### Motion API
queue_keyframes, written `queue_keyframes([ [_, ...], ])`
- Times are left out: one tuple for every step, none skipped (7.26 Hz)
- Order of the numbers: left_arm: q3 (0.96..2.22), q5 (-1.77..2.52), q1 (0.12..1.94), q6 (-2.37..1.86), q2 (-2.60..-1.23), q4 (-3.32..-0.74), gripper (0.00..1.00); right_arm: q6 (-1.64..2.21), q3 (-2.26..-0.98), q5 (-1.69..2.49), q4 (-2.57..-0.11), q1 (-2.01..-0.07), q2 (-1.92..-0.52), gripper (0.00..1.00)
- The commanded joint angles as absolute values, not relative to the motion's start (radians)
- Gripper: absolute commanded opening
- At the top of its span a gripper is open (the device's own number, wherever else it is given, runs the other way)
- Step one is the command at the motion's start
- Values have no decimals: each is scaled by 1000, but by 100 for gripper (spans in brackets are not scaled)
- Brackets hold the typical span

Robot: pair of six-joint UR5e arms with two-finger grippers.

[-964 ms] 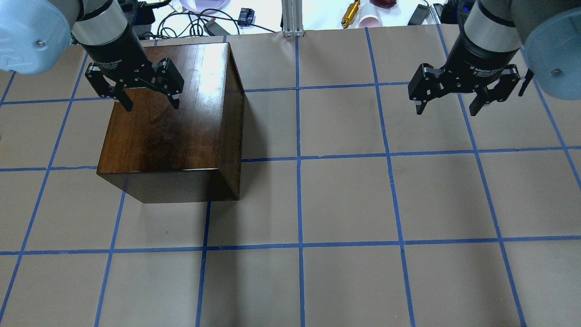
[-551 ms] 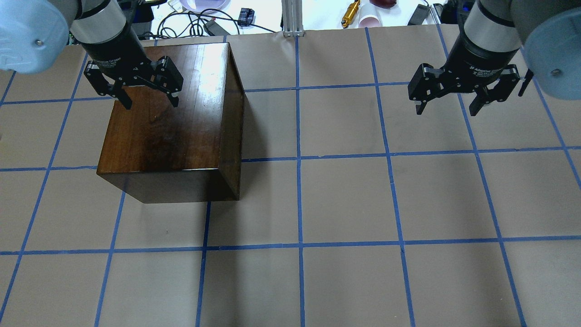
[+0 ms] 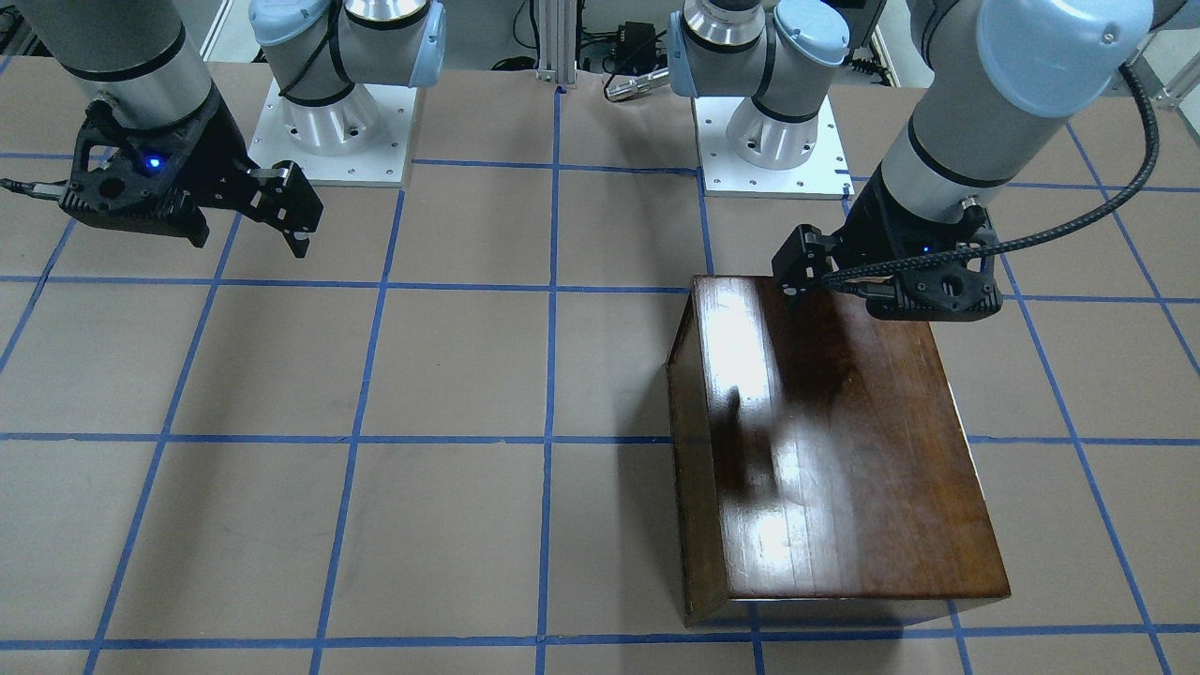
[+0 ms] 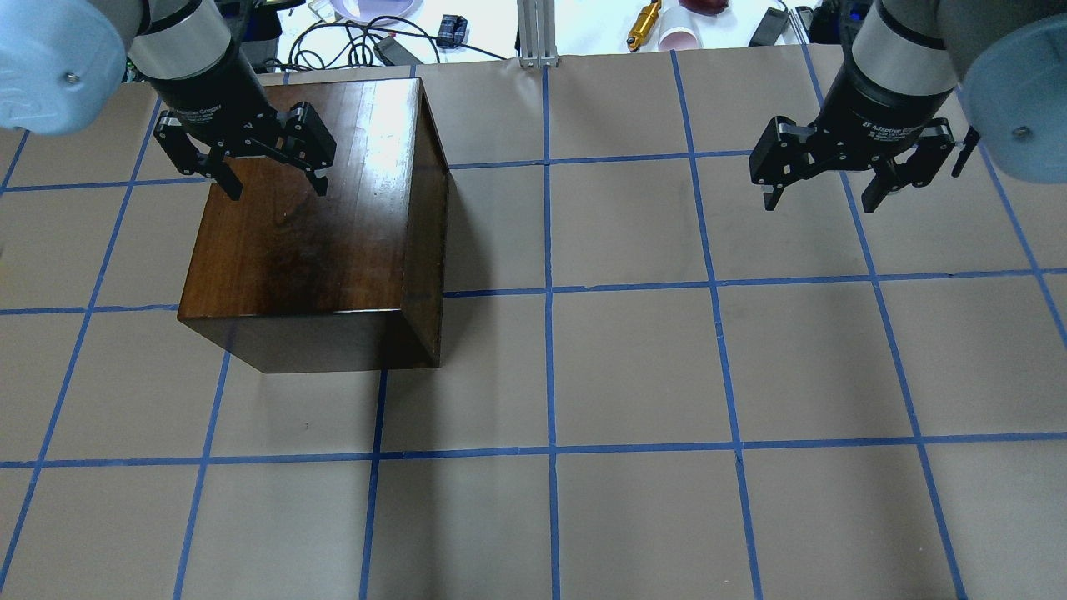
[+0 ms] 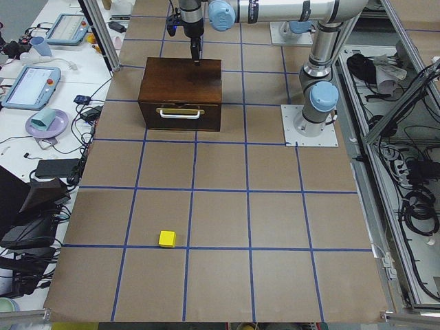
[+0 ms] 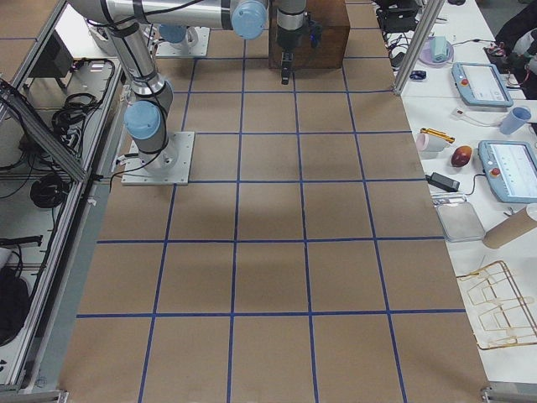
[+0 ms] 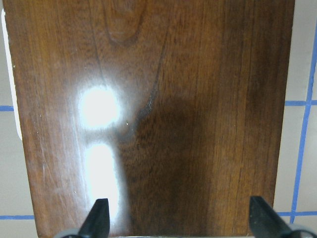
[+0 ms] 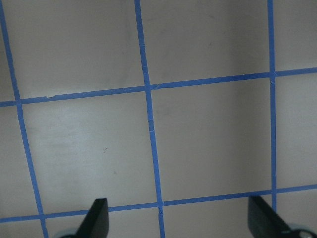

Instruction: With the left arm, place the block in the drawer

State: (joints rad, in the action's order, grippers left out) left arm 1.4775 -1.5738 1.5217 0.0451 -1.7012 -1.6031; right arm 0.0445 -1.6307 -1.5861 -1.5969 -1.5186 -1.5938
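Observation:
The yellow block (image 5: 167, 238) lies on the brown paper far from the wooden box (image 4: 317, 225), and only the exterior left view shows it. The drawer is shut; its dark front panel with a pale handle (image 5: 179, 115) shows in that view, and its tray is hidden. My left gripper (image 4: 276, 192) hangs open and empty over the far part of the box top (image 7: 163, 114), its fingertips (image 7: 99, 218) apart. My right gripper (image 4: 821, 204) is open and empty above bare table (image 8: 208, 139).
Both arm bases (image 3: 330, 122) stand on white plates at the robot's side. Cables (image 4: 358, 37), a gold cylinder (image 4: 643, 25) and a cup lie beyond the far table edge. Tablets and a purple plate (image 5: 47, 122) sit on the side bench.
My left gripper has stayed where it was, still open. The right arm and the box have not moved.

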Motion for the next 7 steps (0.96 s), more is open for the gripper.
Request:
queue_keyframes([
  [1477, -1574, 1522, 44, -1701, -1601, 100, 44, -1631, -1586, -1597, -1519, -1594, 100],
  [1477, -1574, 1520, 46, -1701, -1592, 100, 44, -1631, -1586, -1597, -1517, -1594, 100],
  [1480, -1574, 1520, 45, -1701, -1585, 100, 44, -1631, -1586, -1597, -1519, -1594, 100],
  [1482, -1566, 1500, 44, -1701, -1586, 100, 44, -1631, -1586, -1597, -1519, -1594, 100],
  [1476, -1560, 1476, 49, -1701, -1586, 100, 44, -1631, -1586, -1597, -1519, -1594, 100],
  [1471, -1562, 1453, 82, -1701, -1585, 100, 44, -1631, -1586, -1597, -1517, -1594, 100],
  [1465, -1562, 1421, 107, -1701, -1585, 100, 44, -1631, -1586, -1597, -1519, -1594, 100],
])
